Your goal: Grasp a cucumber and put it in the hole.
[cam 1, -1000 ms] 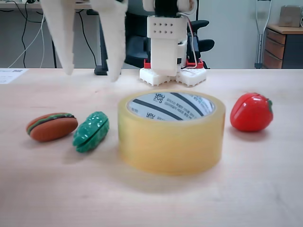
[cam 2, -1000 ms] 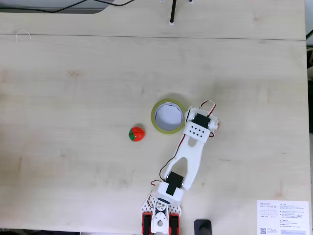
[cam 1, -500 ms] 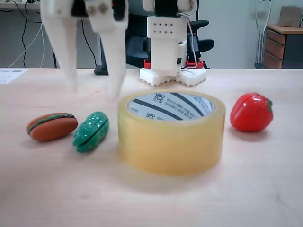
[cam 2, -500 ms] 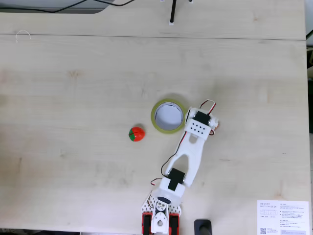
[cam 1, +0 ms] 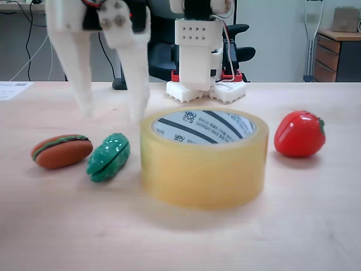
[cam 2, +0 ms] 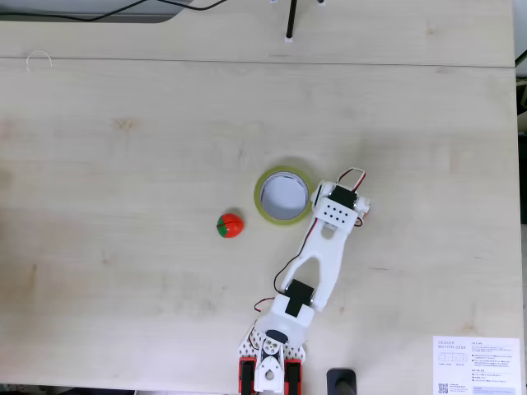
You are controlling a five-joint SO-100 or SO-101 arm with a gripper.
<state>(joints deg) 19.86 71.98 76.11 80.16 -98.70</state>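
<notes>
We see a pale wooden table (cam 1: 316, 226) with a light grain; in a fixed view from above (cam 2: 123, 247) a seam runs across it near the top of the frame. In the low fixed view, a toy burger (cam 1: 61, 151) lies at the left, and the cucumber (cam 1: 108, 157) rests just beside it to the right. A packing-tape roll (cam 1: 203, 169) stands flat in the centre, its hole (cam 1: 204, 125) facing up. A red toy tomato (cam 1: 299, 134) sits at the right, apart from the roll. From above, the roll (cam 2: 265, 207) sits right of centre, the tomato (cam 2: 230, 225) lower left of it, and a printed sheet (cam 2: 476, 365) lies at the lower right corner.
</notes>
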